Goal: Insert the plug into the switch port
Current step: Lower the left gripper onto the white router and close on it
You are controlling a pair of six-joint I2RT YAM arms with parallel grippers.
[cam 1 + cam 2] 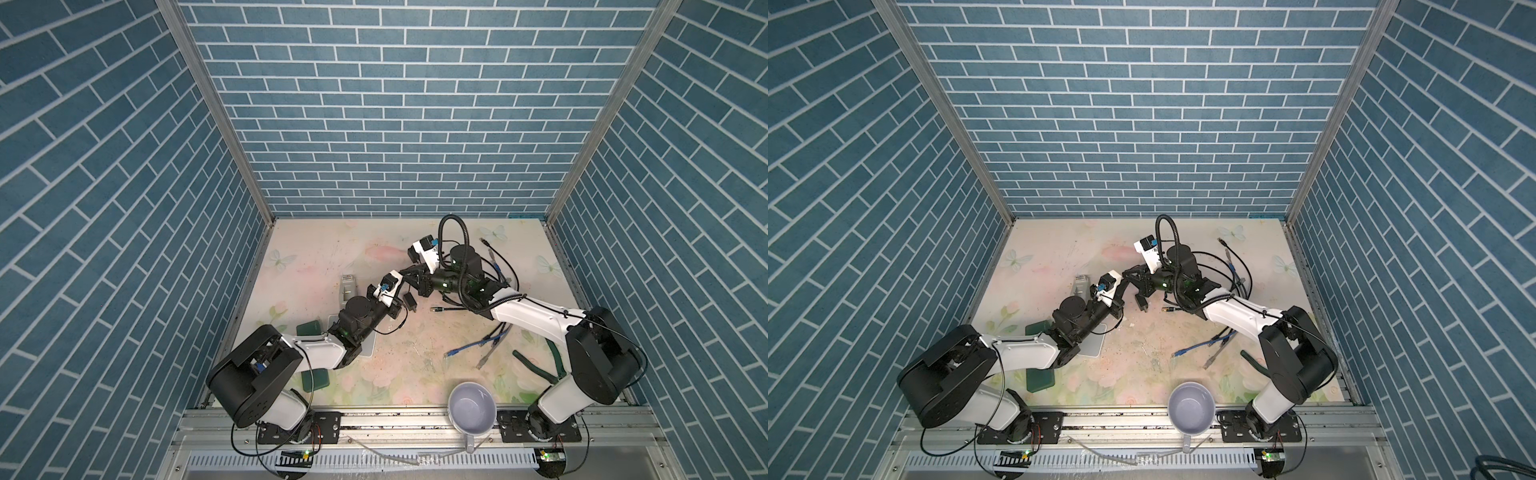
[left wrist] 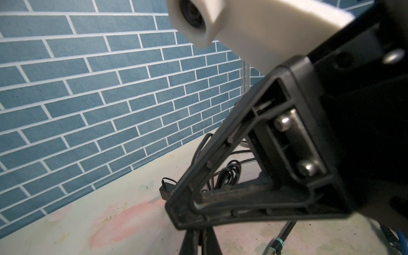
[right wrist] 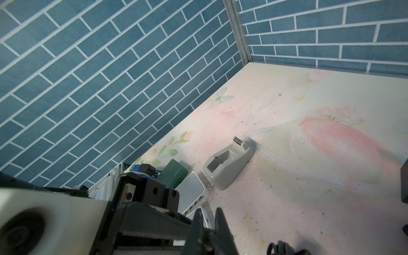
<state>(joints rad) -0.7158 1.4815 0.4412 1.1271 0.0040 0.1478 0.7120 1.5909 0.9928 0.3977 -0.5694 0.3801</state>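
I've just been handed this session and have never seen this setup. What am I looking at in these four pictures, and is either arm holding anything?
These show a left arm and a right arm, bolted along the near edge of a table inside blue brick-patterned walls. Two pictures come from one overhead camera head and show nearly the same scene; the other two come from a camera on each wrist. The arms meet over the middle. The left gripper and right gripper both have their jaws shut; whether either pinches anything, I cannot tell. On the table lie a white switch box partly under the left arm, a grey tape dispenser, two green cases, a black adapter, loose network cables and, at the near edge, a mug.
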